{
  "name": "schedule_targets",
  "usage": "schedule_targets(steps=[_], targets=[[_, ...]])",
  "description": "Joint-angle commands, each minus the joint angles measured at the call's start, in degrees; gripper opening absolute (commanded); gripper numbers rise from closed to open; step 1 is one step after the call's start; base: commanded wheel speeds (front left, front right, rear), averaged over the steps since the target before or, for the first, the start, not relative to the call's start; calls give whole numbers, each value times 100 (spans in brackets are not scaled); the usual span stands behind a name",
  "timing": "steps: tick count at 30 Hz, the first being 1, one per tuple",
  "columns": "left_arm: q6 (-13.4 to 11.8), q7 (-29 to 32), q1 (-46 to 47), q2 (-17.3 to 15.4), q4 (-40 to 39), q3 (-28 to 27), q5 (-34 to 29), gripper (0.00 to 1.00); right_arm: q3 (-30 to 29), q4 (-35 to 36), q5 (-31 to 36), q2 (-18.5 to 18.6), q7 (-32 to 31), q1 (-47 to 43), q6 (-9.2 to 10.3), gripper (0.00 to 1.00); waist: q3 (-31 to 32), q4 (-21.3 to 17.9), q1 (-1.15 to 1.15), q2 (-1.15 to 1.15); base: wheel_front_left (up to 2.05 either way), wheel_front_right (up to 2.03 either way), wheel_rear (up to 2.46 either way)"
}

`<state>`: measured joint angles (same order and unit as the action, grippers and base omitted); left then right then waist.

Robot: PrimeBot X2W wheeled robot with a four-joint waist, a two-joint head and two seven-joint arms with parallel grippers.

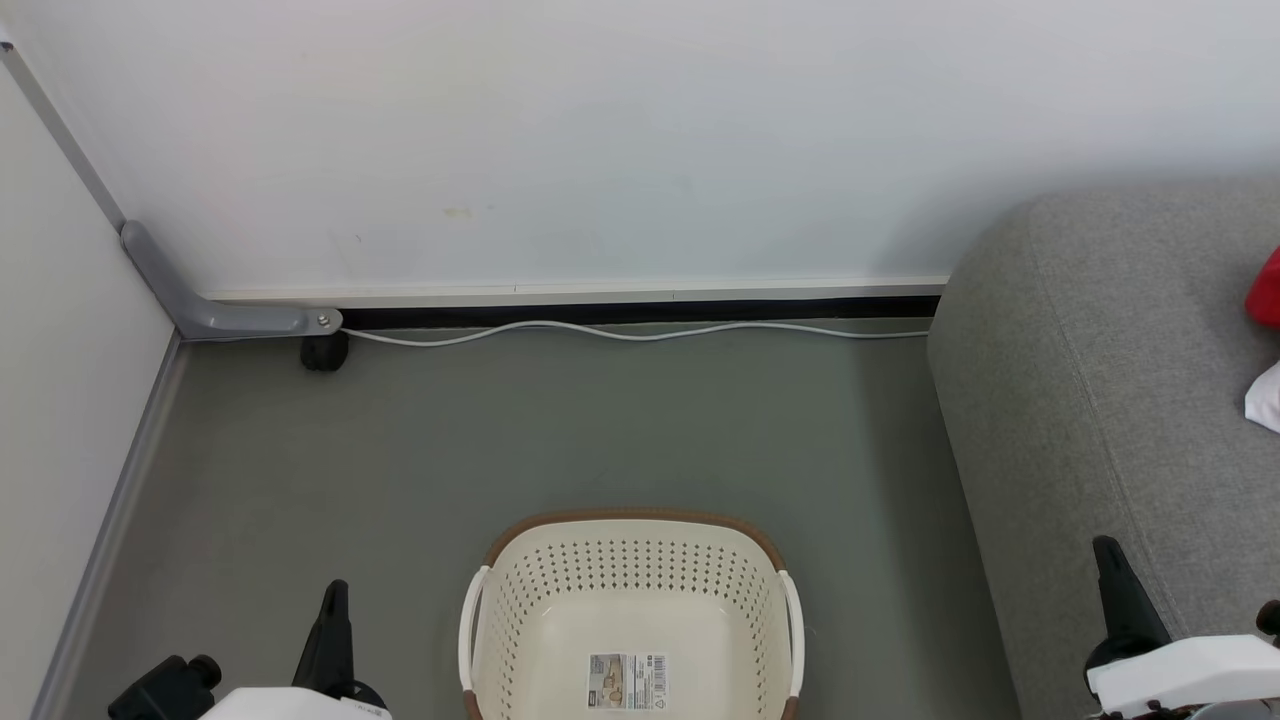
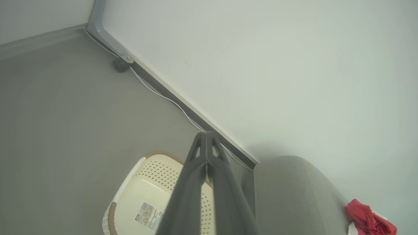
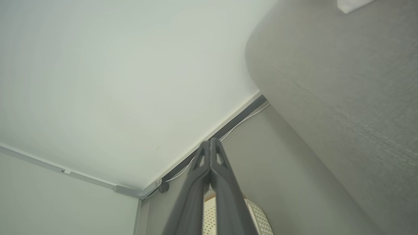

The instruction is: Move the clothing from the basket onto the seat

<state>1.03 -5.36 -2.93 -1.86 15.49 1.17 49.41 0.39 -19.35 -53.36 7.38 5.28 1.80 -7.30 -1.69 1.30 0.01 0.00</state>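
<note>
**Head view: the clothes (image 1: pixel 1268 290) lie up on the sofa (image 1: pixel 1100 350), the basket (image 1: pixel 630 518) sits on the floor (image 1: pixel 500 430)**

Closest in, at the bottom left of the head view, is the left gripper (image 1: pixel 336 590). Its two dark fingers are pressed together and hold nothing. The basket is just to its right, between the two arms. The basket's floor shows, with a paper label (image 1: pixel 628 682) stuck on it.

At the bottom right is the right gripper (image 1: pixel 1105 548). Its fingers are pressed together too, with nothing in them. It pokes up in front of the grey side of the sofa.

In the left wrist view the left gripper (image 2: pixel 206 135) has its tips touching. The basket (image 2: pixel 153 176) lies below them. The sofa (image 2: pixel 287 189) is off to the right, and the red clothes (image 2: pixel 369 218) lie on its far end.

In the right wrist view the right gripper (image 3: pixel 210 142) is closed as well. A bit of the basket (image 3: pixel 258 218) peeks out by its fingers, and the sofa (image 3: pixel 343 81) rises on the right.

Farther off in the head view, the red clothes sit at the right edge, on top of the sofa. A white cloth (image 1: pixel 1265 400) lies just in front of the red. The clothes are beyond the right gripper and well apart from both grippers.

Farthest back, a white cable (image 1: pixel 620 335) runs along the bottom of the wall (image 1: pixel 600 150).
</note>
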Motion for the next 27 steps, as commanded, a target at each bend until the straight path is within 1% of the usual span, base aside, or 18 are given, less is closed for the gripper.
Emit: schedule_targets(steps=[1, 27], targets=[[72, 35, 321, -77, -136, -134, 176, 0, -8, 182, -170, 53, -47, 226, -9, 0, 4, -3, 0, 0, 0, 0, 0], [295, 475, 550, -95, -138, -372, 1778, 0, -274, 318, -1613, -142, -487, 309, -13, 0, 61, -52, 0, 0, 0, 0, 0]])
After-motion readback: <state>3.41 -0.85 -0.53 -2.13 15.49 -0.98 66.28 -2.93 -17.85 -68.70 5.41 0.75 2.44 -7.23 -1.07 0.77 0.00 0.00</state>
